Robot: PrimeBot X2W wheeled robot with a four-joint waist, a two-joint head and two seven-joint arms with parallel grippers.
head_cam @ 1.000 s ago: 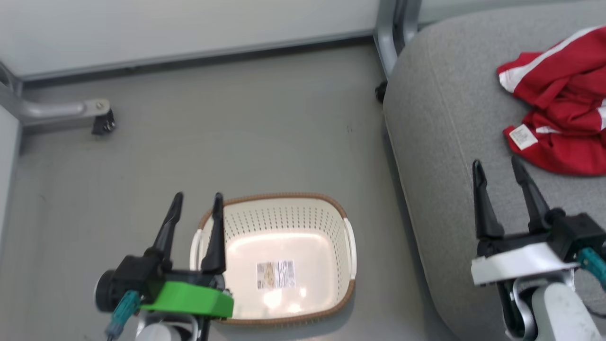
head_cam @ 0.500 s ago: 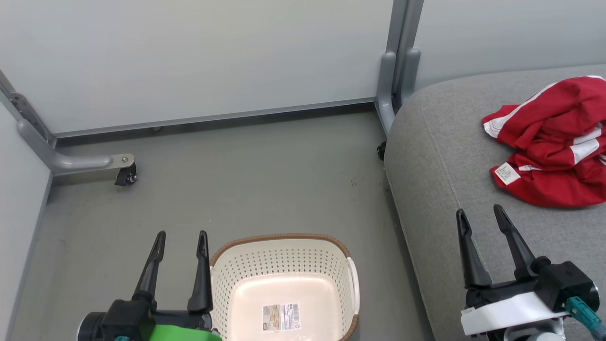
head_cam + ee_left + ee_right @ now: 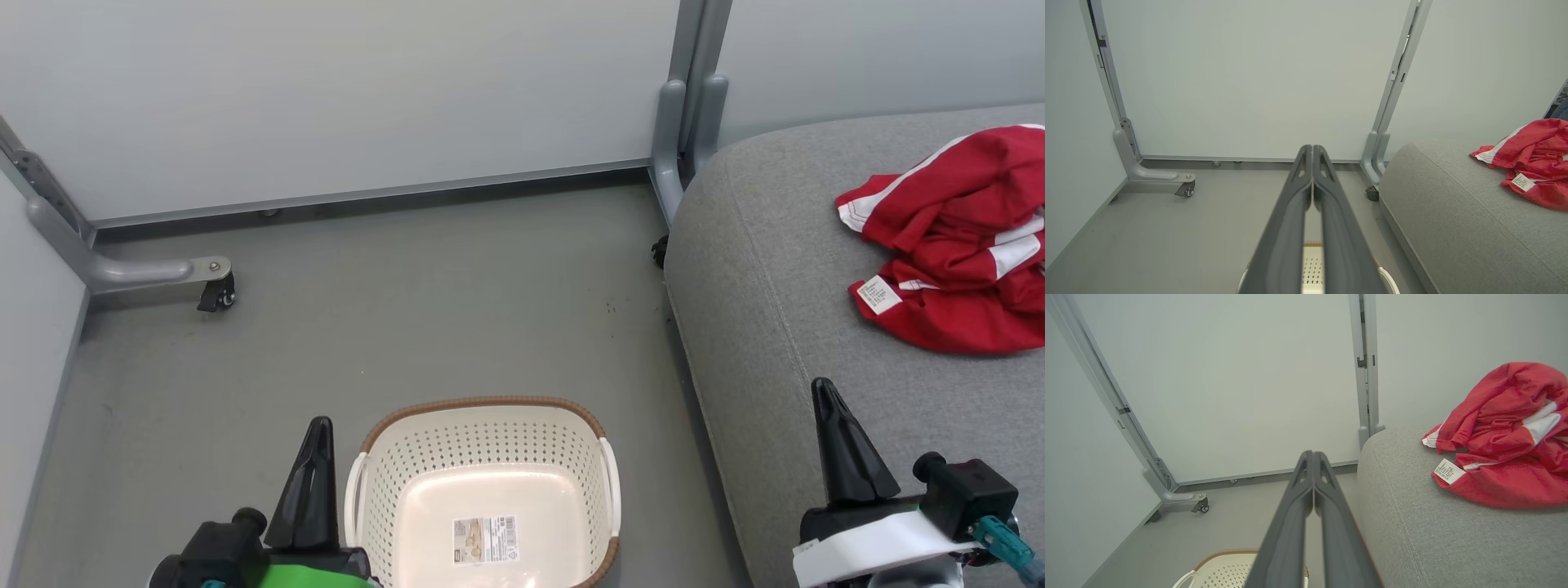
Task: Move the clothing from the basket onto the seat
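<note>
The red clothing (image 3: pixel 959 249) with white stripes and a small white label lies crumpled on the light-grey seat (image 3: pixel 784 327) at the right; it also shows as clothing (image 3: pixel 1502 437) and clothing (image 3: pixel 1533 161) in the wrist views. The cream basket (image 3: pixel 486 490) with a brown rim stands on the floor at bottom centre, holding nothing but a sticker. My left gripper (image 3: pixel 320 433) is shut and empty just left of the basket. My right gripper (image 3: pixel 823 394) is shut and empty over the seat's front part, well short of the clothing.
Pale partition panels on grey metal frames close the back; one footed leg with a caster (image 3: pixel 216 292) juts in at the left, and a post (image 3: pixel 686 122) stands by the seat's corner. Grey floor (image 3: pixel 424 310) stretches between basket and panels.
Both grippers have gone from open to shut, their fingers now pressed together. The head view first swung up, then barely shifted. Basket and clothing lie where they were.
</note>
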